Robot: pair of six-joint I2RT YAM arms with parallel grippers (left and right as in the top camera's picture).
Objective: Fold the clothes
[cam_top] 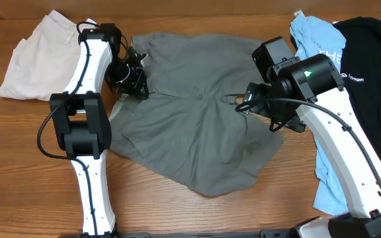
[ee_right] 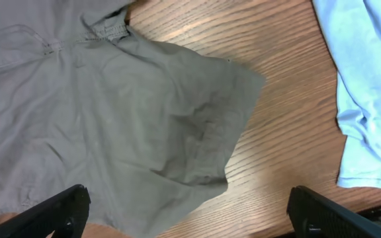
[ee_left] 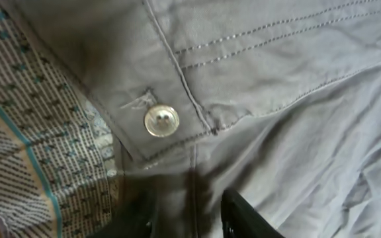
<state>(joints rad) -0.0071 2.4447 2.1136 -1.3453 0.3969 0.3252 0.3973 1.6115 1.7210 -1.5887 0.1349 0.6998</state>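
Grey shorts (cam_top: 190,125) lie spread across the middle of the table. My left gripper (cam_top: 129,76) is at their left edge by the waistband. In the left wrist view its fingers (ee_left: 189,215) are closing on a fold of grey cloth just below a pale button (ee_left: 161,121), with the speckled waistband lining (ee_left: 38,132) to the left. My right gripper (cam_top: 243,102) hovers over the right side of the shorts. In the right wrist view it (ee_right: 187,205) is wide open and empty above a leg hem (ee_right: 197,132) and bare wood.
Beige shorts (cam_top: 35,59) lie folded at the back left. A light-blue T-shirt (cam_top: 319,43) and a black T-shirt (cam_top: 376,59) lie at the right, under the right arm. The light-blue T-shirt also shows in the right wrist view (ee_right: 369,79). The table (cam_top: 32,172) is wood.
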